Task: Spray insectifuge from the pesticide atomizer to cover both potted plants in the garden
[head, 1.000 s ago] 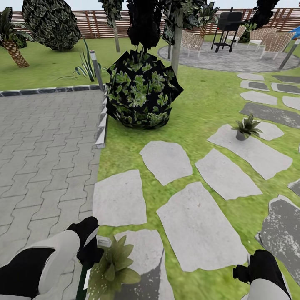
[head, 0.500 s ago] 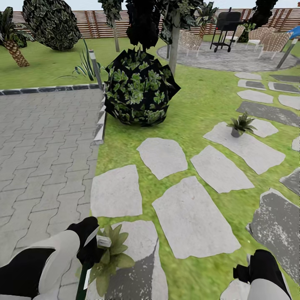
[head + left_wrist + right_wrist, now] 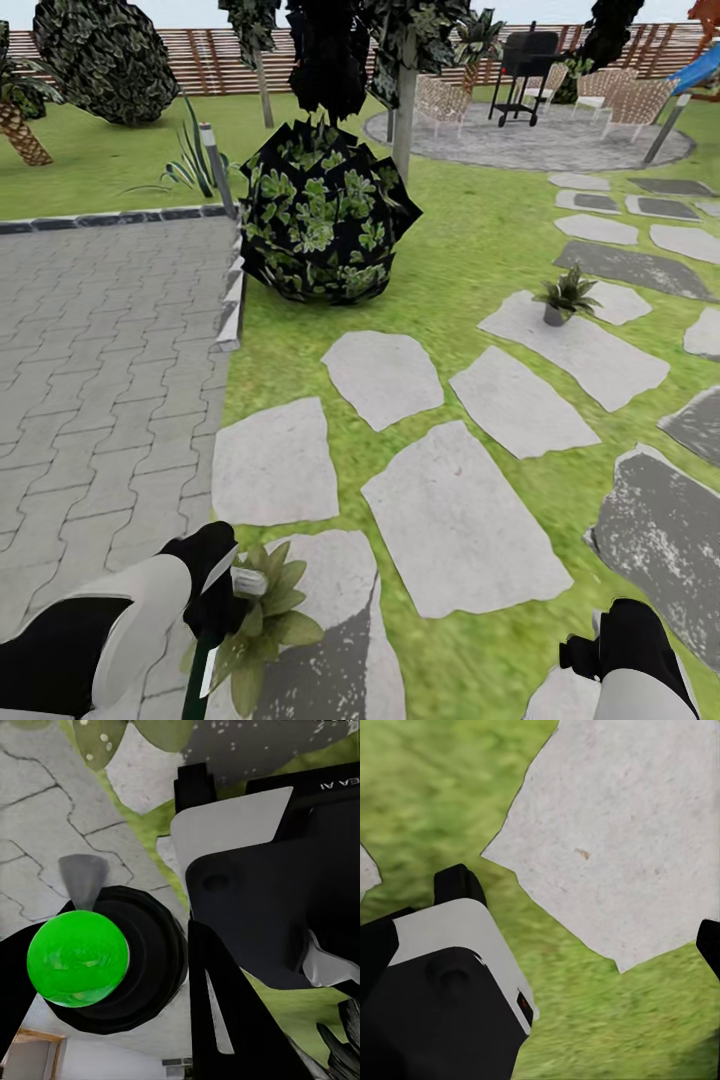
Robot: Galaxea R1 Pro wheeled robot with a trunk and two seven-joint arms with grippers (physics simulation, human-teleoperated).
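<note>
Where the left arm ends: left gripper (image 3: 218,592) clamped round the neck of the pesticide atomizer (image 3: 196,672); slim green body hanging below, pale trigger head beside the leaves.
Near plant: potted plant (image 3: 266,628) below and ahead of that trigger head, pointed olive leaves, seated on a half-shaded stepping stone (image 3: 335,610).
Right gripper (image 3: 585,919): fingers (image 3: 457,886) spread wide, empty, above grass and a pale slab.
Open room: flat stones and lawn (image 3: 470,230) stretching ahead between the arms.
Left edge: grey interlocking paving (image 3: 100,350), bounded by a raised kerb (image 3: 230,300).
Far plant: second potted plant (image 3: 563,297) in a tiny grey pot on a slab to the right, well apart from the first.
Obstacle: one round dark bush (image 3: 320,215) beside the kerb.
Back: brown slatted fence (image 3: 200,60), one black grill (image 3: 525,60) on round paving.
Count: two potted plants, one atomizer.
</note>
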